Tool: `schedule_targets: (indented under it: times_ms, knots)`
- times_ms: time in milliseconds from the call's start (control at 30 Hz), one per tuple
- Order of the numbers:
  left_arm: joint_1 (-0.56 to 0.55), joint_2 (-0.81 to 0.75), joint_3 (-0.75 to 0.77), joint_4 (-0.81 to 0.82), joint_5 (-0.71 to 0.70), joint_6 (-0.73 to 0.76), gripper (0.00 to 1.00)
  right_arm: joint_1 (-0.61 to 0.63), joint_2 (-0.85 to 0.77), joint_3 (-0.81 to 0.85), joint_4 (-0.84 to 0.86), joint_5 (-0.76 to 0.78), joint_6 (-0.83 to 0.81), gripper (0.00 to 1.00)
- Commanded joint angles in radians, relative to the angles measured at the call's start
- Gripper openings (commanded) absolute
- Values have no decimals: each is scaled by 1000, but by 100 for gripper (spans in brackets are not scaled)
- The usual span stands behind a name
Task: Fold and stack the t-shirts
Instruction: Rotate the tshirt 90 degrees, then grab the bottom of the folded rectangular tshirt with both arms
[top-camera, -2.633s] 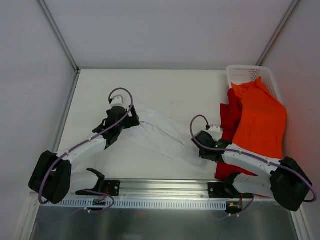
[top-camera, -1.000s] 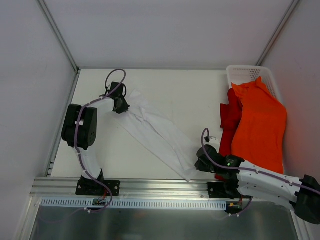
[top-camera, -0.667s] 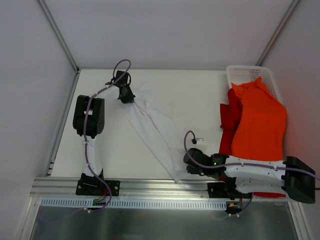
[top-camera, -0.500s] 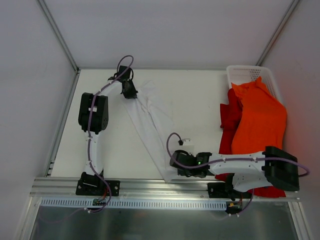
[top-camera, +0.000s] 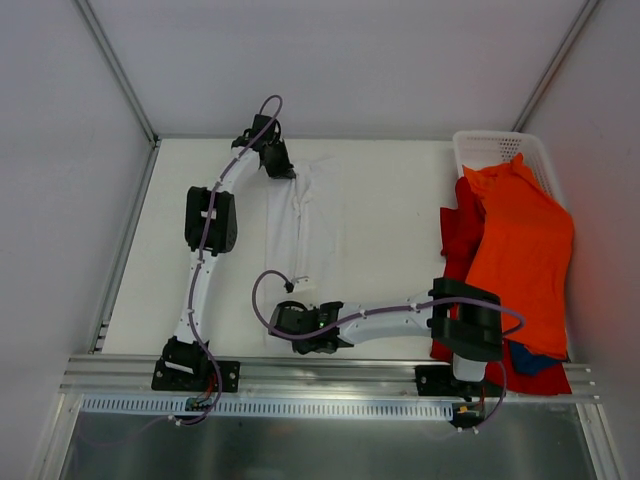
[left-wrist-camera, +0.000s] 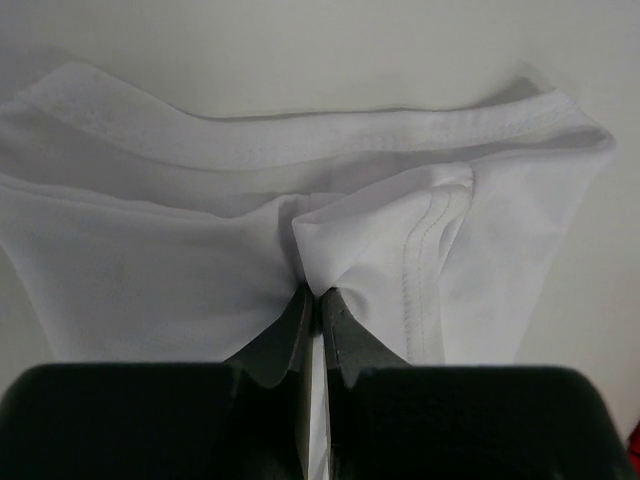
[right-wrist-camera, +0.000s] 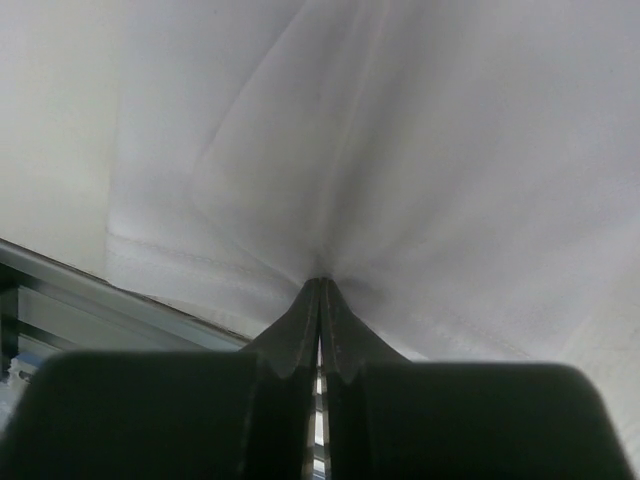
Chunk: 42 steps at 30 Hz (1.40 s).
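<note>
Left end effector (left-wrist-camera: 313, 292) is pinching a fold of the white t-shirt (top-camera: 300, 215) just below a stitched hem band, with its jaws closed tight on the cloth, in the upper left-centre of the overhead frame. Right end effector (right-wrist-camera: 320, 282) is clamping the same shirt near its other hem, its jaws pressed together on the fabric, low in the frame just above the metal rail (top-camera: 330, 372). Between them I am seeing the white shirt lying as a long narrow strip running top to bottom on the bench (top-camera: 390, 200). At the right edge the orange t-shirt (top-camera: 520, 240) is draping over the red t-shirt (top-camera: 460, 225), its top reaching into the white mesh basket (top-camera: 485, 148).
</note>
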<state>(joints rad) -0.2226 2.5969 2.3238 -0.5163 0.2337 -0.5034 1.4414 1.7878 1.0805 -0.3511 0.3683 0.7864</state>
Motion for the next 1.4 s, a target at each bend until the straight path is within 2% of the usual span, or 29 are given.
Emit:
schedule_targets:
  times_ms: [0, 100, 233, 300, 333, 367, 400, 433, 467, 633, 767, 833, 867, 933, 1033, 1200, 1267, 1300, 1367]
  knots:
    - [0, 72, 115, 4, 128, 9, 0, 2, 59, 48, -35, -61, -38, 0]
    - [-3, 107, 161, 35, 196, 0, 0, -1, 96, 76, -37, -71, -52, 0]
    - [-3, 95, 161, 70, 214, 2, 1, -4, 119, 84, -35, -78, -52, 0]
    - [-1, 56, 151, 87, 260, 5, 35, -4, 117, 70, -35, -77, -39, 4]
    - [-3, 31, 123, 96, 266, 0, 50, -3, 113, 67, -41, -75, -36, 21]
    - [-3, -30, 102, 143, 279, -3, 60, -1, 113, 68, -54, -68, -21, 70]
    - [-3, -67, 73, 175, 285, -7, 85, 1, 110, 74, -86, -45, -13, 88]
    - [-3, -99, 34, 202, 286, -10, 95, 5, 108, 79, -112, -26, -4, 99]
    - [-1, -160, 26, 226, 273, -7, 99, 11, 105, 87, -161, 9, 8, 99]
    - [3, -334, -6, 236, 182, 28, 99, 37, 64, 114, -250, 86, 28, 100]
    - [6, -556, -148, 236, 118, 58, 99, 62, 22, 134, -308, 129, 34, 99]
    - [6, -644, -285, 236, 69, 80, 99, 83, 9, 159, -334, 159, 36, 100]
    - [6, -740, -340, 236, 47, 85, 99, 89, -2, 170, -360, 170, 39, 99]
    - [5, -840, -521, 236, -5, 86, 99, 102, -11, 194, -388, 196, 37, 99]
    - [0, -1080, -757, 236, -51, 85, 99, 129, -30, 260, -449, 241, 31, 99]
    - [-4, -1297, -1064, 236, -2, 37, 99, 151, -24, 444, -529, 296, -42, 99]
    - [-33, -1391, -1139, 236, 24, 25, 98, 157, -22, 496, -625, 357, -50, 100]
    - [-53, -1426, -1226, 236, 16, 17, 98, 157, -46, 504, -658, 388, -32, 100]
    - [-127, -1514, -1315, 231, -25, -7, 98, 133, -112, 440, -680, 429, -10, 99]
